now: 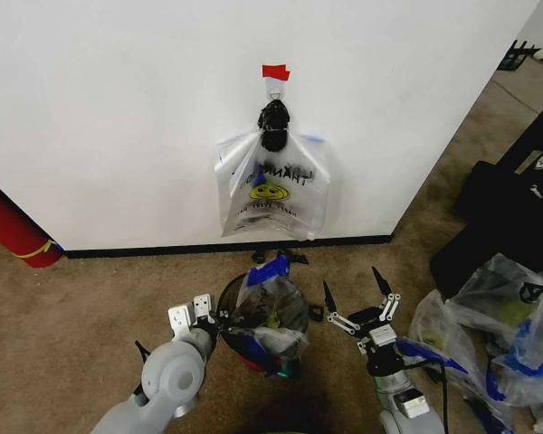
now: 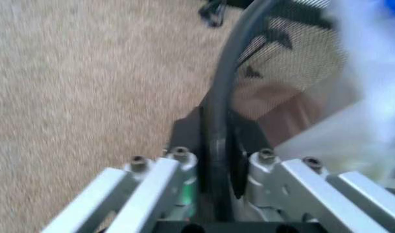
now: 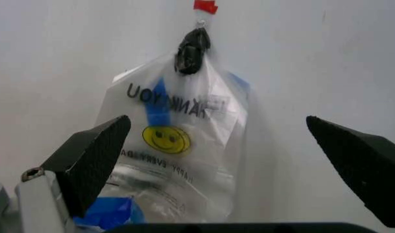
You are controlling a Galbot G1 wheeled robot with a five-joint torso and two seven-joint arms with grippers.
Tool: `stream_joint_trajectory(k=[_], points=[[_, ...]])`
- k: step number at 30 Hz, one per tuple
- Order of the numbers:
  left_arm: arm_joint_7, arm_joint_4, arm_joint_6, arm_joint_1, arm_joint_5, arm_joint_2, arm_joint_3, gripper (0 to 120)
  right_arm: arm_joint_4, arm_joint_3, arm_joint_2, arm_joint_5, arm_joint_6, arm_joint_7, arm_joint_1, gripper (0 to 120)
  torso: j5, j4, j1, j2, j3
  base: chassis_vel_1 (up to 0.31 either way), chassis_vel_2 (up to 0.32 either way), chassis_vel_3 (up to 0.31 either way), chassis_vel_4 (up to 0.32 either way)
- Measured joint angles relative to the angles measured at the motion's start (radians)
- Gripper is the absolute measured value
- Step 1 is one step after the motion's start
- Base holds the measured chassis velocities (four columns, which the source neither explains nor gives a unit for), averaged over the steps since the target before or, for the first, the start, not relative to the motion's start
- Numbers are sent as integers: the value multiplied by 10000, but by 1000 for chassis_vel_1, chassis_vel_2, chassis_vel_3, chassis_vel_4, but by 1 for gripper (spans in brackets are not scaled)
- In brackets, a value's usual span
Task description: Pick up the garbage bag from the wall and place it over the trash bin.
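Observation:
The trash bin (image 1: 228, 295), black mesh with a black rim, stands on the carpet just in front of me. The garbage bag (image 1: 270, 271), see-through with broad blue bands, lies crumpled over and inside the bin's mouth. My left gripper (image 1: 219, 318) is at the bin's left edge. In the left wrist view it (image 2: 216, 133) is shut with the black rim (image 2: 216, 92) between its fingers. My right gripper (image 1: 351, 282) hovers open just right of the bin, and in its wrist view (image 3: 216, 121) it faces the white wall (image 1: 118, 108).
A similar smiley bag (image 1: 271, 190) hangs from the hook (image 1: 275, 87) under red tape (image 1: 275, 71). A big red cylinder (image 1: 14, 231) leans at the left. Stuffed clear bags (image 1: 498, 307) and a black case (image 1: 516, 208) crowd the right.

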Motion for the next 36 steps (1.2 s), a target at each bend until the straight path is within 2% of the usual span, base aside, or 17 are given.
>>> stream_joint_trajectory(k=[3,4,6,8,10,12,16,21,24,27,30,32,36], points=[[296,-200,-342,42,591,196,-88,30,-42,-12,40,-33,3,-8,9,100,-3,0,0,0,0,0,0,0,0],[296,-200,-342,42,591,196,-88,30,-42,-12,40,-33,3,-8,9,100,-3,0,0,0,0,0,0,0,0],[452,-510,-536,80,798,360,-260,39,-69,-30,60,-62,6,-17,21,100,-2,0,0,0,0,0,0,0,0],[834,-860,-792,192,1103,539,-463,48,-145,-45,63,-77,11,-26,38,100,-2,0,0,0,0,0,0,0,0],[1031,-993,-892,256,1204,607,-540,50,-171,-48,64,-81,12,-28,46,100,-2,0,0,0,0,0,0,0,0],[1645,-1431,-1020,494,1359,784,-714,60,-253,-56,68,-87,15,-31,68,100,-1,1,0,0,0,0,0,0,0],[2740,-1870,-648,901,1663,907,-749,77,-325,-58,75,-88,16,-31,90,100,-1,1,0,0,0,0,0,0,0],[3360,-1626,-54,877,2231,832,-533,93,-379,-48,55,-84,16,-26,101,100,-2,0,0,0,1,0,0,0,0],[3456,-1378,192,801,2413,852,-469,94,-395,-38,25,-75,16,-19,94,100,-2,0,0,0,1,0,0,0,0],[3482,-1032,329,689,2522,875,-402,90,-449,-17,-12,-54,16,-5,99,100,-2,0,0,0,1,0,0,0,0],[3479,-689,422,551,2540,856,-295,76,-517,-15,1,-45,15,12,118,100,-2,1,0,0,2,0,0,0,0],[3470,-579,461,506,2536,841,-238,72,-545,-19,23,-47,16,12,127,100,-2,0,0,0,2,0,0,0,0],[3445,-430,531,428,2411,814,-112,56,-665,-51,113,-74,15,14,175,100,-2,0,0,0,2,0,0,0,0]])
